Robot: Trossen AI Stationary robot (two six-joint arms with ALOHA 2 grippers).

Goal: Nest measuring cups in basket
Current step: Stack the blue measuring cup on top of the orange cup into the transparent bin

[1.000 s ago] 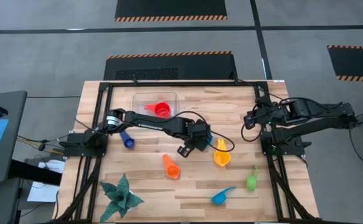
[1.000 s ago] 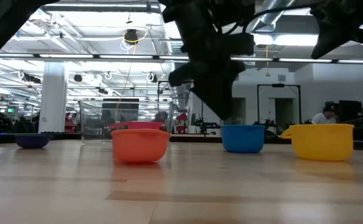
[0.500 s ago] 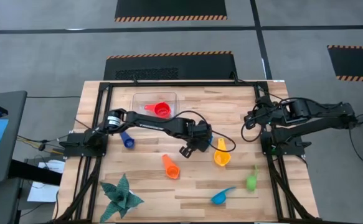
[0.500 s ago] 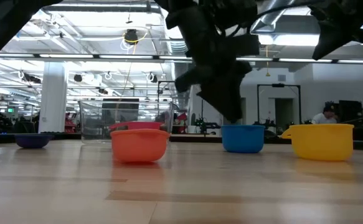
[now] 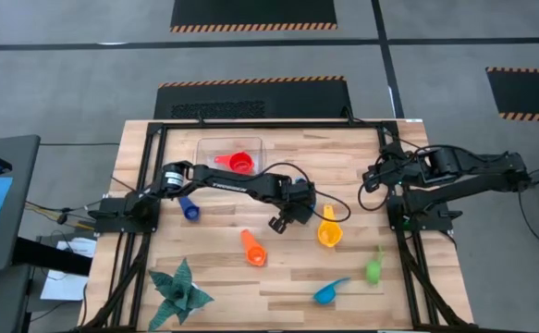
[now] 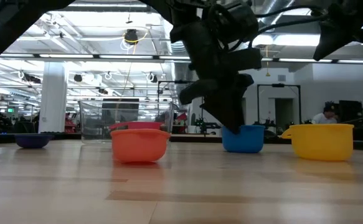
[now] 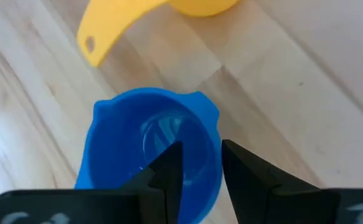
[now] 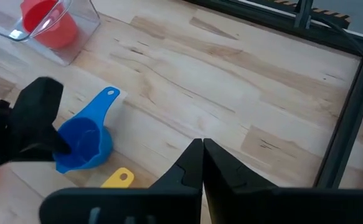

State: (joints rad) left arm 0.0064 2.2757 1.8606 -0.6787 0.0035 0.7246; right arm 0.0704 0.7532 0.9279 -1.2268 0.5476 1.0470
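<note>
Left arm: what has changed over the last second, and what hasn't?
The left tool came down onto the blue cup beside the yellow cup, one finger inside its rim, one outside; not lifted yet. The other cups, basket and right tool stayed put.

text: none legible | labels: none | signs: none readable

You see a grey floor [image 5: 66,83] around the wooden table [image 5: 343,277], with black mats [image 5: 253,12] edged in orange stripes. Behind the table is a big hall with white beams, bright ceiling lights [image 6: 131,36] and a person [image 6: 325,114] sitting far off.
</note>
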